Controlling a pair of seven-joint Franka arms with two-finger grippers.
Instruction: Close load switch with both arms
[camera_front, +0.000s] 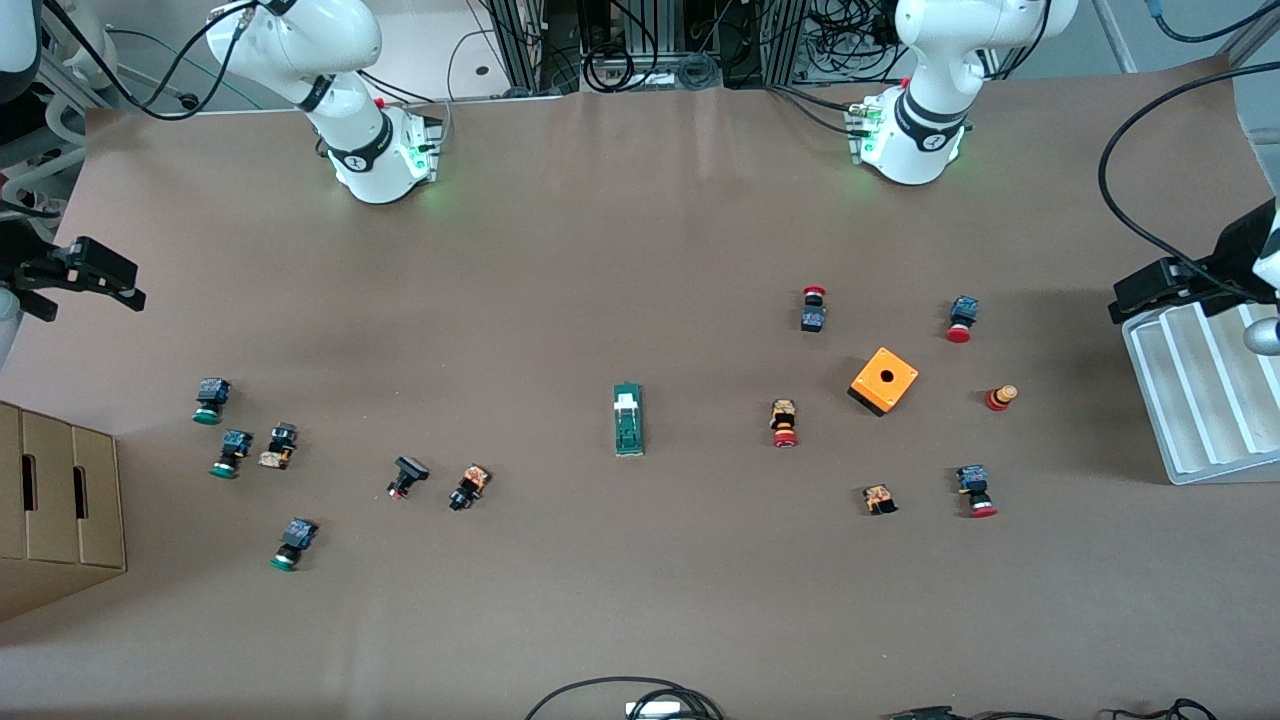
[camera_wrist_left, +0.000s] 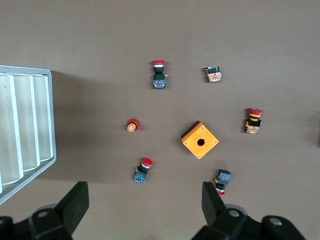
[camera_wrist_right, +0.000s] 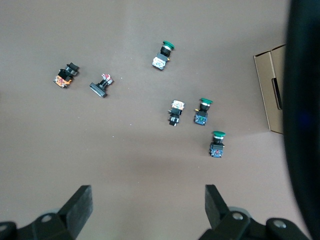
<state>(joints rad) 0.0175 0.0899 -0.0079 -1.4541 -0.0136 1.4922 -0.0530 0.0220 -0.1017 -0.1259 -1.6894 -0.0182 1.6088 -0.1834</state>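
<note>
Take a clock face laid on the front view, twelve pointing at the robots' bases. The load switch (camera_front: 628, 420) lies flat near the middle of the table (camera_front: 600, 620), its long axis running twelve to six and its white sliding block (camera_front: 626, 402) at the twelve end.

Risks, as I judge them, nearest first. The switch is small and loose, so a push on the slider without the other arm bracing the body would probably just skate the whole bar across the paper. A brace set off-centre could spin it. Both reaches cross clutter. At about eight o'clock from the switch lie a black push button (camera_front: 407, 476) and an orange-backed push button (camera_front: 468, 487). At about three lies a red-capped push button (camera_front: 785, 423), with the orange box (camera_front: 883, 380) further out at two. A low sweep could scatter any of these.

Both grippers are well apart from the switch, which shows in neither wrist view. The right gripper (camera_front: 100, 275) (camera_wrist_right: 147, 210) hangs over the table's edge at about ten o'clock, fingers spread and empty. The left gripper (camera_front: 1135, 300) (camera_wrist_left: 144, 210) hangs by the white ribbed tray (camera_front: 1200, 400) at about two o'clock, likewise spread and empty.
</note>
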